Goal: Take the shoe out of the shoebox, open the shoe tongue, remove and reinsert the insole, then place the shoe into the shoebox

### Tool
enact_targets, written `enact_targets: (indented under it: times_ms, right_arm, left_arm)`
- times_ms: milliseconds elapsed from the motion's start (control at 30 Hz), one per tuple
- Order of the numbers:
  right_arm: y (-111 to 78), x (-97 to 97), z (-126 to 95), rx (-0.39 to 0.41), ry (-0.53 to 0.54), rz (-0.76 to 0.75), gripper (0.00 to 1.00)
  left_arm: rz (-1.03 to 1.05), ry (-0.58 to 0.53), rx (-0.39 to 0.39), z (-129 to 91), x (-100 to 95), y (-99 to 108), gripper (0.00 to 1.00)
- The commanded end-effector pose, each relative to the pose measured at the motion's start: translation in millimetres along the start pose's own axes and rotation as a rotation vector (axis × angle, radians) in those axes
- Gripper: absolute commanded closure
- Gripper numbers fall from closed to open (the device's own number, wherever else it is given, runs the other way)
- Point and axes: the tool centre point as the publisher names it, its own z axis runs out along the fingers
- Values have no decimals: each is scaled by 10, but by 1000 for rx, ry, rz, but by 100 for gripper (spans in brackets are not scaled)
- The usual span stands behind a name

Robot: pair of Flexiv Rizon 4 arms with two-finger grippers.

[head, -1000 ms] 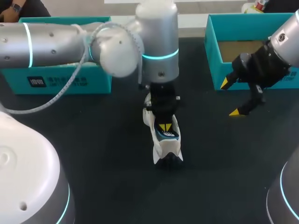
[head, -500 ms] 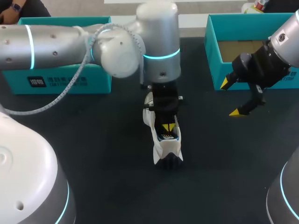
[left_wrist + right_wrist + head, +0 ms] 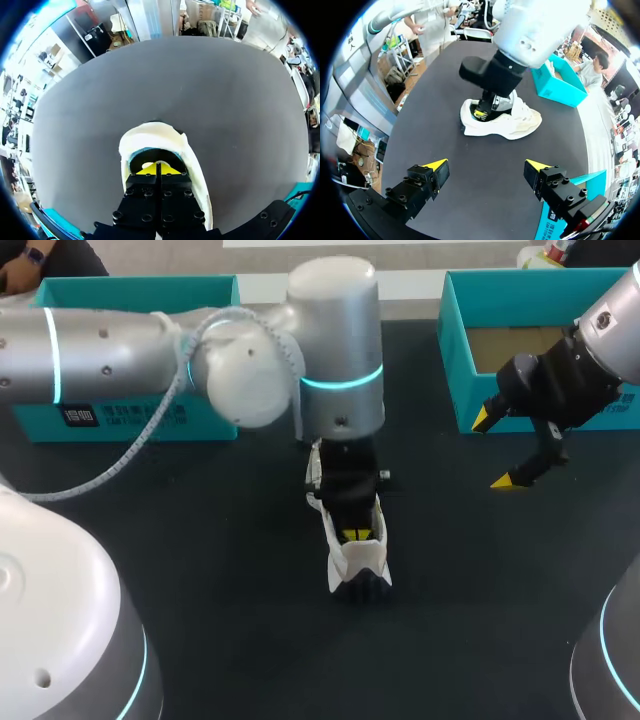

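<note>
Seeing white chunky trainer w/ dark outsole (image 3: pixel 358 558) standing upright on matte black tabletop (image 3: pixel 200 540), approx mid-table, running lengthwise toward near edge. Seeing L gripper (image 3: pixel 356 534) hanging vertical over it, yellow tips poking down inside the opening. Checking L wrist view: L gripper (image 3: pixel 156 169) w/ both tips pressing flat together, no gap btwn them; not making out whether anything is pinched there. Noting trainer's white collar w/ teal lining (image 3: pixel 152 131) curving round ahead of & beside the tips. Seeing R gripper (image 3: pixel 495 450) hovering off to robot's right, just in front of open teal cardboard shoebox (image 3: pixel 455 360), fingers spread wide, gripping nothing, well apart from trainer. Checking R wrist view: R gripper (image 3: pixel 486 167) over bare tabletop, trainer (image 3: pixel 520 125) lying ahead of it w/ L arm's black fingers sunk in one end. Spotting second teal cardboard box (image 3: pixel 130 418) at far left, partly hidden by L arm.
</note>
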Motion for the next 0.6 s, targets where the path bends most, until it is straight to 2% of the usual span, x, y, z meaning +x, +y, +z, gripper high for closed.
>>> enact_targets:
  times_ms: [33, 167, 400, 500, 600]
  right_arm:
    - [2, 1, 11, 3, -1, 1, 0]
    - [2, 1, 11, 3, -1, 1, 0]
    - [2, 1, 11, 3, -1, 1, 0]
    - [2, 1, 11, 3, -1, 1, 0]
    - [2, 1, 11, 3, -1, 1, 0]
  left_arm:
    - [-5, 28, -14, 145, -25, 53, 100]
    - [-20, 46, -26, 149, 47, 105, 100]
    - [-19, -28, -38, -147, 37, 51, 100]
    - [-5, -40, -34, -171, 2, 2, 100]
    - [12, -40, -20, -92, -55, -35, 100]
